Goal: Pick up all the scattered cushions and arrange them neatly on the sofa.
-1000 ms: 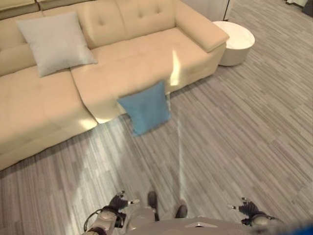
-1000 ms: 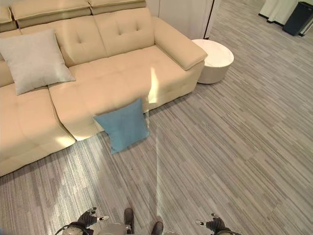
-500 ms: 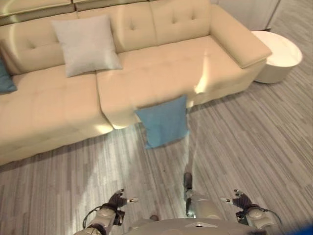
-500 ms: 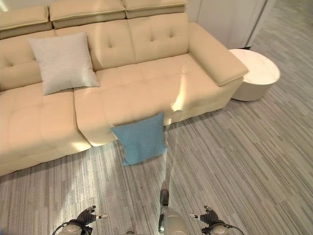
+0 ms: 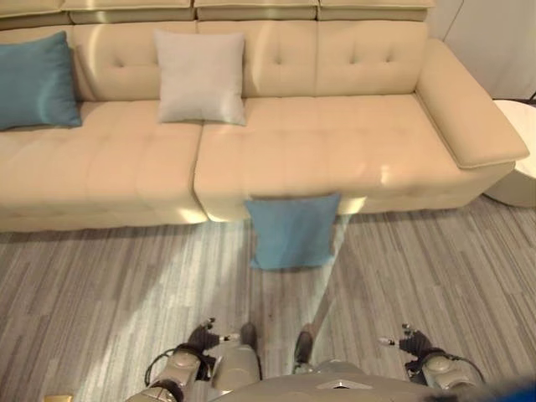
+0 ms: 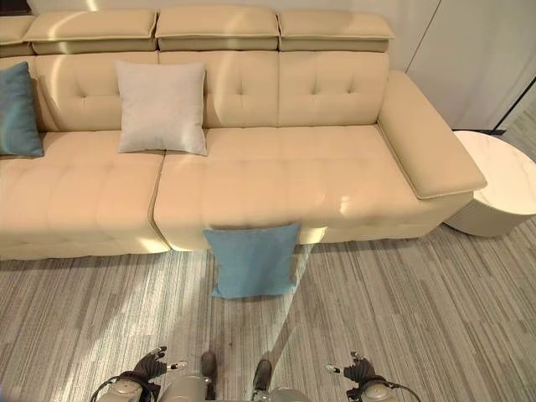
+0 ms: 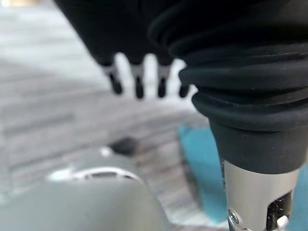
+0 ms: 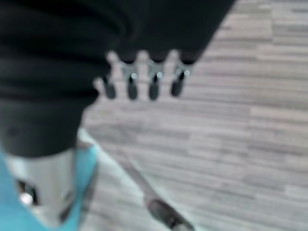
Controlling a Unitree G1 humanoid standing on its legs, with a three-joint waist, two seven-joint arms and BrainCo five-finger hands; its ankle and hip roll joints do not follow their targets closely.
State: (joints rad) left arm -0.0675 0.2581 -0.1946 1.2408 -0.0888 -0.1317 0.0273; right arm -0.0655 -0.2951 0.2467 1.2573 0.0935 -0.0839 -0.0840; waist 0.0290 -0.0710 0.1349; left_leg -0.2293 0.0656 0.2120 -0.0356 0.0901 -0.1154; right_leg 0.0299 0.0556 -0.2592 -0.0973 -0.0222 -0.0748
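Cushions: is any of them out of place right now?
Yes. One blue cushion is on the floor, propped against the sofa front. The grey cushion and the other blue cushion stand against the backrest. Left hand and right hand are empty.

We see a blue cushion [image 6: 253, 260] on the floor [image 6: 419, 310], leaning upright against the front of the beige sofa [image 6: 276, 180]. On the sofa, a light grey cushion [image 6: 162, 107] and another blue cushion [image 5: 35, 80] stand propped against its backrest
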